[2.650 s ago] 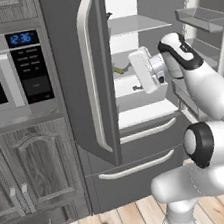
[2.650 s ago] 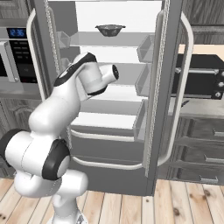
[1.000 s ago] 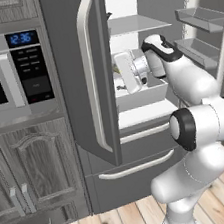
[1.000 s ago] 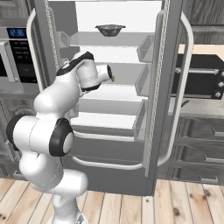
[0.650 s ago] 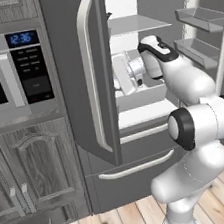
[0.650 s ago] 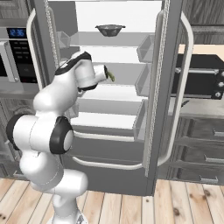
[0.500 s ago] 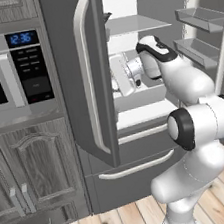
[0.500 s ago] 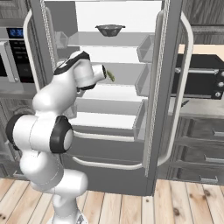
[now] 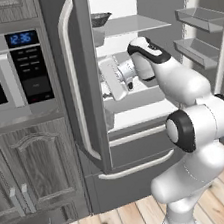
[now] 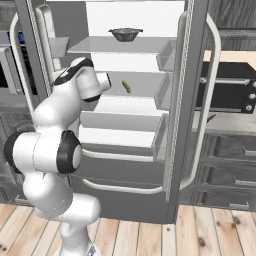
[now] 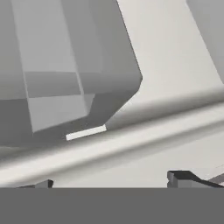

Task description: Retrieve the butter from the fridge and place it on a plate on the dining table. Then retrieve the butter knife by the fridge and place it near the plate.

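Right base view: the butter [image 10: 127,86], a small yellow-green stick, lies tilted on a middle shelf [image 10: 125,94] inside the fridge [image 10: 192,75], about midway back, nothing touching it. Both fridge doors stand open. One shelf up sits a dark bowl [image 10: 125,34]. The arm's hand is at the left of the butter's shelf, level with it, and apart from the butter. In the hand view the gripper [image 11: 114,180] has its two dark fingertips [image 11: 183,178] spread wide at the bottom corners, nothing between them; pale inner door rim and a grey door bin [image 11: 65,65] lie ahead. In the left base view the hand is past the left door's edge, inside the compartment. To the left of the fridge, a microwave [image 9: 12,72] is set in dark wood cabinets [image 9: 38,180]. Wooden plank floor [image 10: 150,235] below.
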